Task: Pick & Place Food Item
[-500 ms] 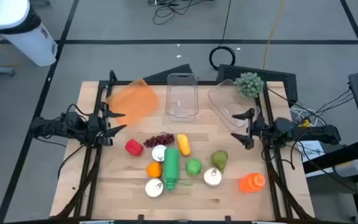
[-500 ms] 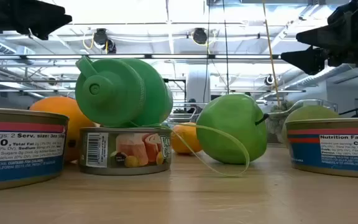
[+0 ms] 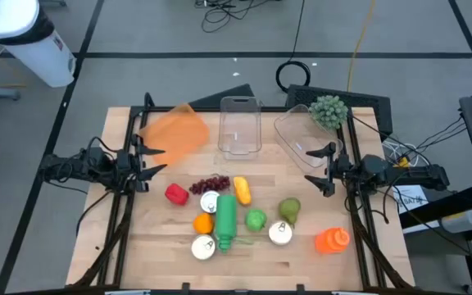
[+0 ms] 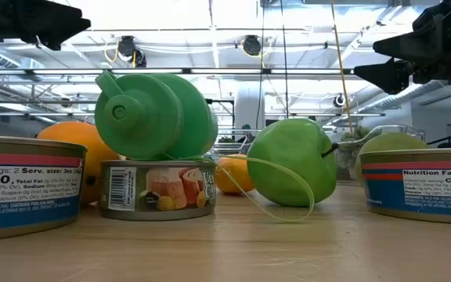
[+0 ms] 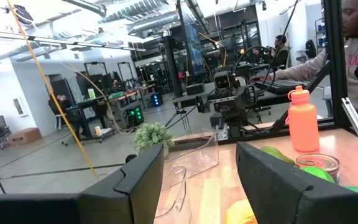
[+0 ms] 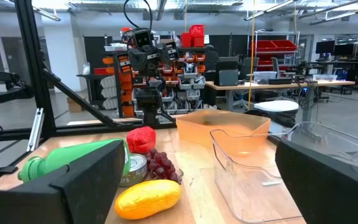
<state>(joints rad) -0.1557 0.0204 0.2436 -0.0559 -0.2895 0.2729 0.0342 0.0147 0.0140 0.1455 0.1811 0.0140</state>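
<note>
Nothing's moved since half a second ago, so no pick has started yet. Nearest the front edge, tuna cans (image 3: 203,247) and the green bottle (image 3: 224,219) sit with the green apple (image 3: 256,220); grapes (image 3: 211,184) and clear bins (image 3: 239,124) lie farther back. Left gripper (image 3: 152,158) hangs half open and right gripper (image 3: 321,169) hangs spread wide, both holding nothing.

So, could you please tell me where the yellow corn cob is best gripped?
Probably across the middle of the corn cob, from straight above: it lies flat, and its long sides look free, though the grapes sit close.
</note>
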